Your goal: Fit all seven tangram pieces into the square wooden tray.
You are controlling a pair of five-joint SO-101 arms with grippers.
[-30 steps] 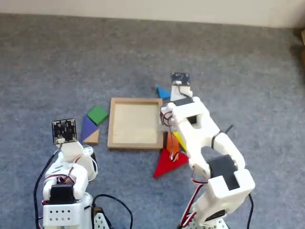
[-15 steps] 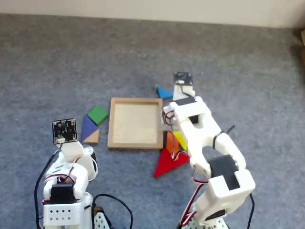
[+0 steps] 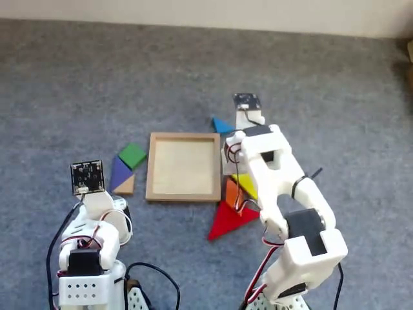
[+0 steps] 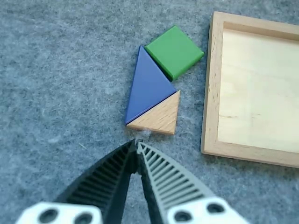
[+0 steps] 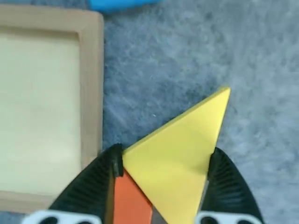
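The square wooden tray (image 3: pixel 149 166) (image 4: pixel 210 88) (image 5: pixel 91 84) lies empty in the middle of the grey carpet. Left of it sit a green square (image 3: pixel 133 155) (image 4: pixel 174 51), a dark blue triangle (image 3: pixel 118 172) (image 4: pixel 148 86) and a wood-coloured triangle (image 3: pixel 126 186) (image 4: pixel 159 119). My left gripper (image 4: pixel 137 144) is shut and empty, just short of the wood-coloured triangle. On the tray's right side, my right gripper (image 5: pixel 166 156) grips a yellow triangle (image 5: pixel 175 149) (image 3: pixel 247 188), a finger touching each side. An orange piece (image 5: pixel 131 200) (image 3: pixel 231 191) lies beside it.
A red triangle (image 3: pixel 228 219) lies near the tray's front right corner. A light blue piece (image 3: pixel 221 125) (image 5: pixel 119 3) rests by its far right corner. The right arm (image 3: pixel 264 161) hangs over the pieces on that side. Open carpet surrounds everything.
The right arm has shifted slightly to the right, away from the tray, uncovering more of the orange piece. The left arm has kept still.
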